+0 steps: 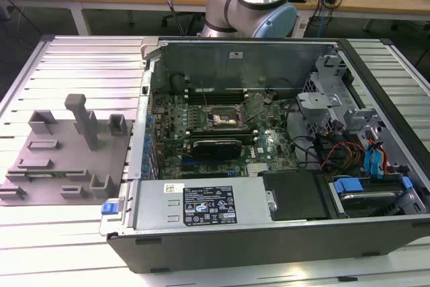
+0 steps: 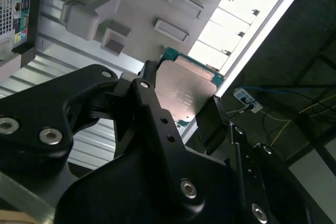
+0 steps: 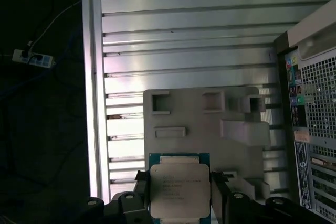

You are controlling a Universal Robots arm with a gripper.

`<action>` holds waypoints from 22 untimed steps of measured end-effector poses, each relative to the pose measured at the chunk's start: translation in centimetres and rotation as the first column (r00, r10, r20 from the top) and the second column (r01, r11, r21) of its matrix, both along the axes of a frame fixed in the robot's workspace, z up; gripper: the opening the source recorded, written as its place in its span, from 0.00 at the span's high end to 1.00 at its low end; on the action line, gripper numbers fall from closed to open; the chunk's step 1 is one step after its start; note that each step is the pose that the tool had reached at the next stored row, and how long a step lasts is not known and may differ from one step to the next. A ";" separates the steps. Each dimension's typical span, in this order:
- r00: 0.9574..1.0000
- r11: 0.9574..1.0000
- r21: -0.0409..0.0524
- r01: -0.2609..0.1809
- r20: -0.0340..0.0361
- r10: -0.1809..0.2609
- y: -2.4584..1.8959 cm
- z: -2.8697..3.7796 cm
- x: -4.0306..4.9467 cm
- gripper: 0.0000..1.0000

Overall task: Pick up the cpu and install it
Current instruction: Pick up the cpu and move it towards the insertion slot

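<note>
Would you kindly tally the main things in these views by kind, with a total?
cpu: 1
gripper, shut on the cpu: 1
grey fixture plate: 1
open computer case: 1
Total: 4

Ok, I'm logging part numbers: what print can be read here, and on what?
White label on the metal box in the computer: too small to read.
Top of the chip, held in the pincer: faint print, unreadable.
Markings on the computer's back panel: too small to read.
Nothing can be quoted.
</note>
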State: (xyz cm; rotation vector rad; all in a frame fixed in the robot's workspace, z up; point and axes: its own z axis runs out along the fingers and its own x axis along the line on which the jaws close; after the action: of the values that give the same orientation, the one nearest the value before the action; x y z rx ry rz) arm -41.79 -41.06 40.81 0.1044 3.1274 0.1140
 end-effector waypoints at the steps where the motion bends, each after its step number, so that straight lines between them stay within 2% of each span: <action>1: 1.000 1.000 0.000 0.000 0.000 0.000 0.00 0.01 0.00 0.45; 4: 1.000 1.000 -0.001 0.000 0.000 0.000 0.00 0.03 0.02 0.45; 7: 1.000 1.000 -0.001 0.000 0.000 0.000 0.00 0.02 0.65 0.45; 19: 1.000 1.000 -0.001 0.000 -0.001 0.000 0.00 0.02 5.24 0.45; 22: 1.000 1.000 -0.001 0.000 -0.001 0.000 -0.01 0.02 6.72 0.45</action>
State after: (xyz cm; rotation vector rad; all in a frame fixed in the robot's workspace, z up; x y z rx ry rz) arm -35.07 -41.06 40.83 0.1045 3.1287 0.1131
